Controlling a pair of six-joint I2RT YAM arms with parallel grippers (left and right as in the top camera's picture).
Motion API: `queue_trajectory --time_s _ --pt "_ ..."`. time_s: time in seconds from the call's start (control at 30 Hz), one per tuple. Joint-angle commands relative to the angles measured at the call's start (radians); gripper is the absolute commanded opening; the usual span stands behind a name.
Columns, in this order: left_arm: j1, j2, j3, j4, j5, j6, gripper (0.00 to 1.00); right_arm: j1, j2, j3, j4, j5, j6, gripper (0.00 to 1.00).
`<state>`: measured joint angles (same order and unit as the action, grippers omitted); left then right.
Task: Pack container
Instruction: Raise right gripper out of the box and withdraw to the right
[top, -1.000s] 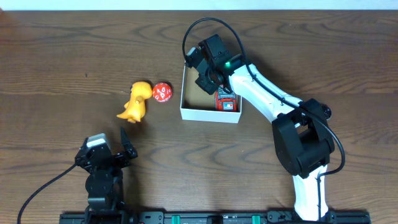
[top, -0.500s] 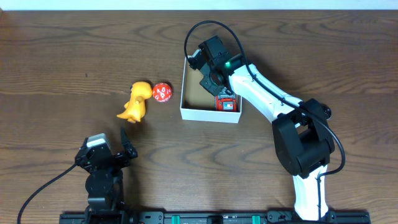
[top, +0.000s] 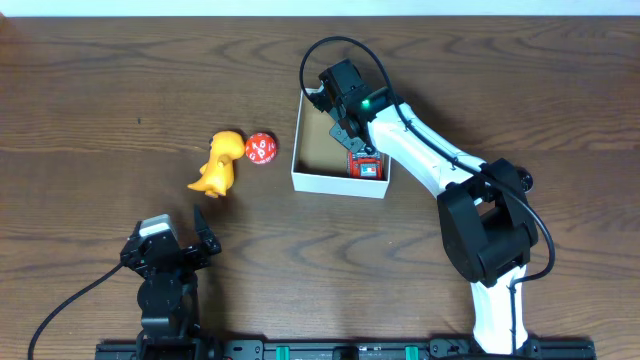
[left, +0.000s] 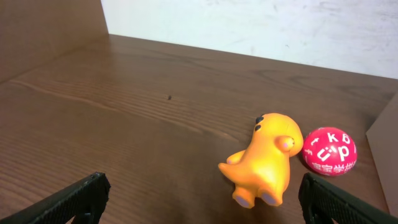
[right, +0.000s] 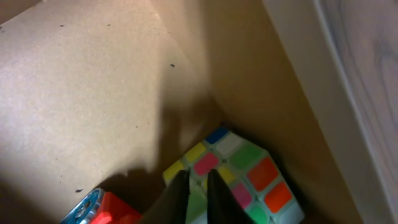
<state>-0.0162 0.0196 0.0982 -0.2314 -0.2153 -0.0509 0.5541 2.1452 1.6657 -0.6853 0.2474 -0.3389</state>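
Note:
The container (top: 335, 184) is a shallow white box with a brown inside, at mid table. My right gripper (top: 352, 135) reaches into its right half. In the right wrist view its fingers (right: 197, 177) are shut with only a thin gap, hovering over a multicoloured puzzle cube (right: 249, 177) in the box corner. A red toy (top: 365, 167) lies beside the cube and shows in the right wrist view (right: 102, 208). My left gripper (top: 175, 245) is open and empty near the front left, and its fingers (left: 208, 205) frame an orange dinosaur (left: 264, 158).
The orange dinosaur (top: 220, 163) and a red ball with white marks (top: 261, 149) lie on the wooden table left of the box. The ball (left: 329, 151) is right of the dinosaur in the left wrist view. The right arm's cable arcs above the box.
My right gripper has shifted slightly to the right inside the box. The left arm and the toys on the table have not moved.

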Motion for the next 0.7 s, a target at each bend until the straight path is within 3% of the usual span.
queue_trajectory --time_s 0.0,0.2,0.4,0.67 --pt "-0.003 0.0 -0.017 -0.026 -0.002 0.01 0.98 0.026 -0.061 0.018 -0.003 0.011 0.01 0.19" --pt "-0.003 0.0 -0.017 -0.026 -0.002 0.01 0.98 0.048 -0.147 0.051 -0.003 -0.121 0.08 0.43" --pt "-0.003 0.0 -0.017 -0.026 -0.002 0.01 0.98 -0.005 -0.261 0.109 0.0 -0.016 0.237 0.64" --pt "-0.003 0.0 -0.017 -0.026 -0.002 0.01 0.98 -0.225 -0.328 0.12 -0.063 0.156 0.493 0.76"
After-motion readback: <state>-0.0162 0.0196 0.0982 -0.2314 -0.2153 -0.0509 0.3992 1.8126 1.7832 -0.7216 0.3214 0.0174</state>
